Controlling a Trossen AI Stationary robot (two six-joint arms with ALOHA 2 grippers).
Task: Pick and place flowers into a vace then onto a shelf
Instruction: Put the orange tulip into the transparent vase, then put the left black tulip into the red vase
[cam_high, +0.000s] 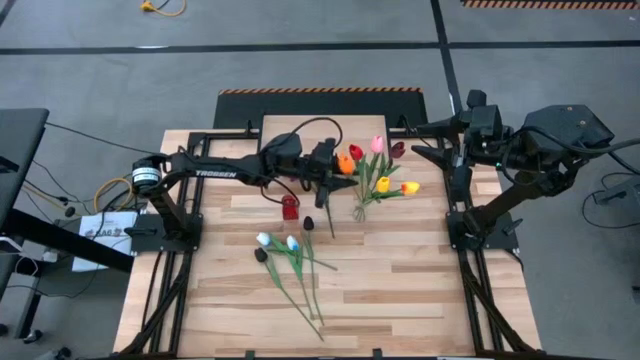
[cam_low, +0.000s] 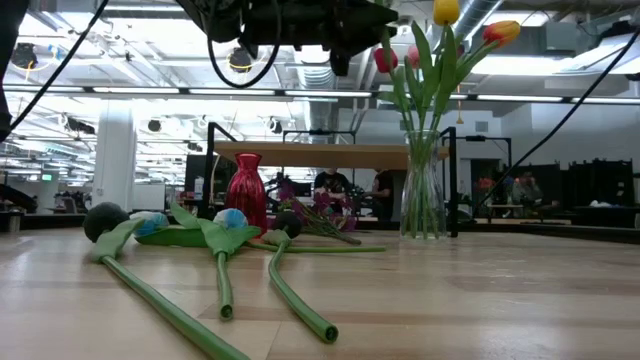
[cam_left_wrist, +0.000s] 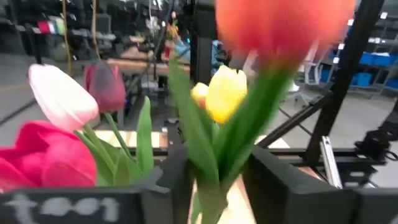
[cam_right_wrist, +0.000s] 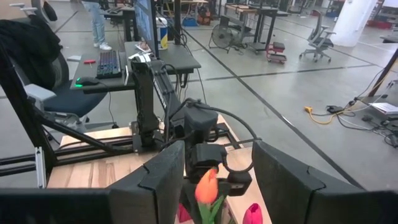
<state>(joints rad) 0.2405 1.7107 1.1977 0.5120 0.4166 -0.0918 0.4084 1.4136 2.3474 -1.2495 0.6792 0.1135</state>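
Note:
My left gripper (cam_high: 330, 166) hangs high over the table's middle, opening around an orange tulip (cam_high: 345, 162) whose head fills the left wrist view (cam_left_wrist: 280, 25). Just to its right stands a clear glass vase (cam_low: 423, 190) holding red (cam_high: 356, 152), pink (cam_high: 377, 144), maroon, yellow (cam_high: 382, 184) and orange-yellow tulips. My right gripper (cam_right_wrist: 217, 180) waits open at the far right (cam_high: 440, 152), raised and facing the left one. The shelf (cam_low: 320, 152) stands behind the vase. Blue-white tulips (cam_high: 293, 243) and two black ones (cam_high: 261, 255) lie flat on the table, as does a purple sprig (cam_low: 320, 215). My left gripper has the orange tulip's stem (cam_left_wrist: 208, 196) between its two fingers (cam_left_wrist: 168, 180), just below the head. The fingers lie level, across the stem. The tulip stands roughly upright, head above the fingers, lifted clear of the table. The stem's lower part is out of view.
A small red vase (cam_high: 290, 208) stands near the table's middle, with a black tulip head (cam_high: 308, 223) beside it. The loose flowers spread toward the near edge. Black frame rails run along both sides. People (cam_low: 330, 185) sit far behind the table.

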